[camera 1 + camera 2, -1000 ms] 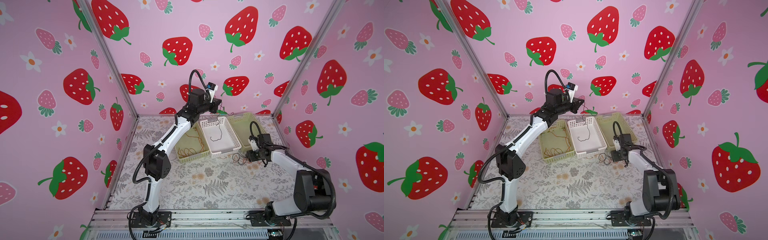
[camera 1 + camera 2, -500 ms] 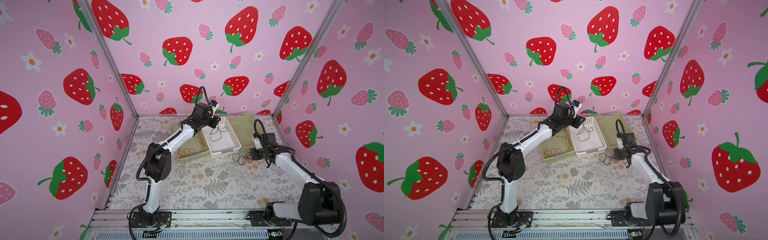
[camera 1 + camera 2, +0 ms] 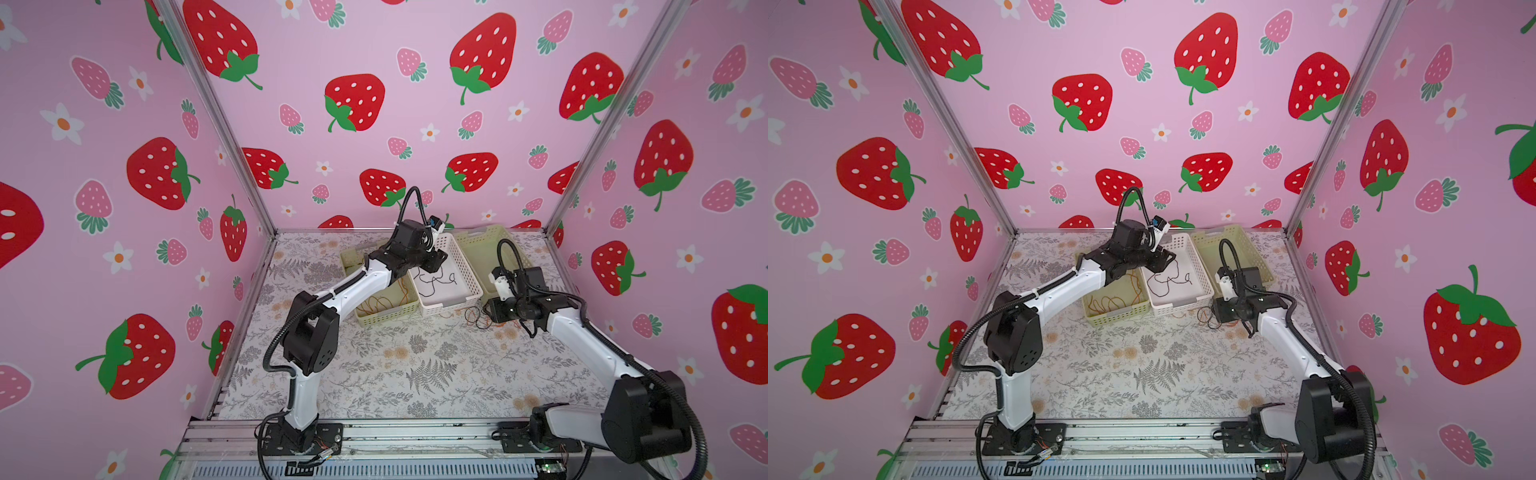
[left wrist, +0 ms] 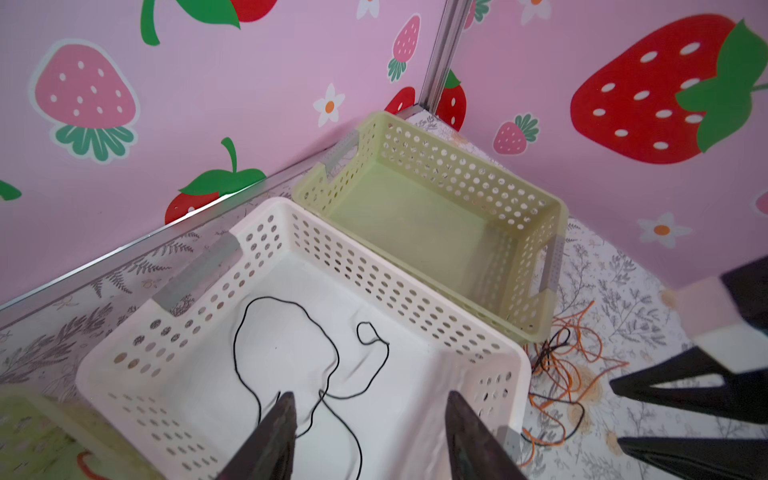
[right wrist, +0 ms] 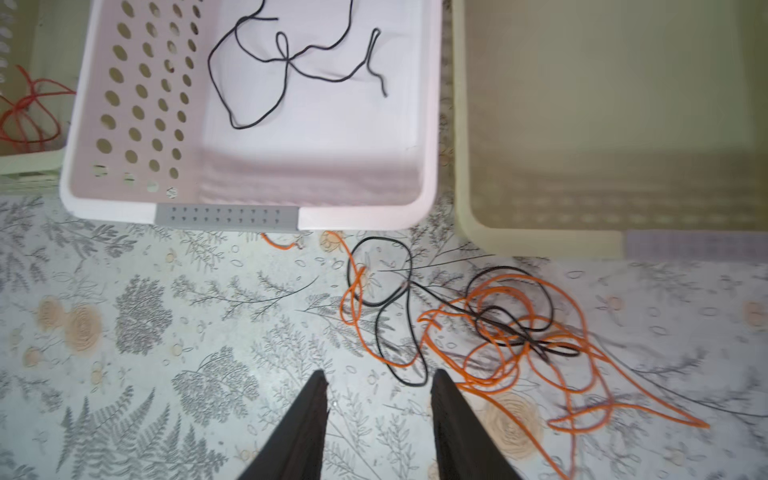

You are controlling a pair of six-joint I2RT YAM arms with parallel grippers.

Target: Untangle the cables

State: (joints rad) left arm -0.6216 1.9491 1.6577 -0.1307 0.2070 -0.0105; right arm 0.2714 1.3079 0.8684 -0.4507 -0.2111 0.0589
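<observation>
L gripper (image 4: 370, 395) hangs wide, empty, over white basket (image 4: 399, 280) w/ black cable (image 4: 320, 392). R gripper (image 5: 378, 372) part-open, empty, beside orange/black tangle (image 5: 498, 324) on table (image 5: 166, 311).

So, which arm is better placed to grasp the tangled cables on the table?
Right: the right gripper, open, hangs beside the orange-and-black tangle; the left gripper is over the white basket.

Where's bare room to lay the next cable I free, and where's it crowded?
Free: the right green basket is empty, and the tablecloth before the white basket, left of the orange-and-black tangle, is bare. Crowded: that tangle, before the gap between those baskets; a black cable sprawls across the white basket's floor.
</observation>
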